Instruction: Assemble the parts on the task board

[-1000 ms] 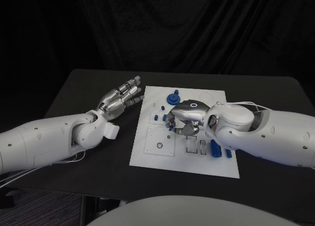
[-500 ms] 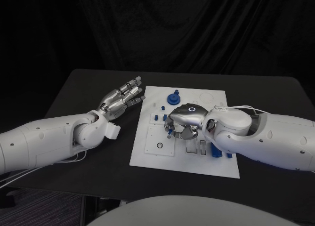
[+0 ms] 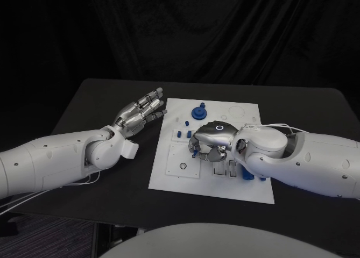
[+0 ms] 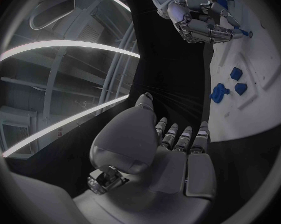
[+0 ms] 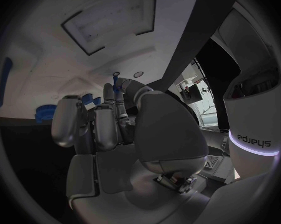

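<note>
Now your right hand [image 3: 213,143] pinches a small blue part [image 4: 240,33] over the task board [image 3: 176,177], left hand [image 3: 139,113] spread idle; it looks light, rigid, slippery, so grip its sides

The setting looks like a robotics lab or test cell arranged for recording. A black table [image 3: 94,107] stands before a black curtain backdrop [image 3: 226,37] that closes off the whole background, a staging typical of controlled trials. On the table lies a white task board [image 3: 168,183] with cut-out recesses and small blue parts [image 3: 197,112], a bench fixture. The left wrist view shows long strip lights [image 4: 60,47] and a high ceiling with exposed structure, suggesting a large industrial hall.
</note>
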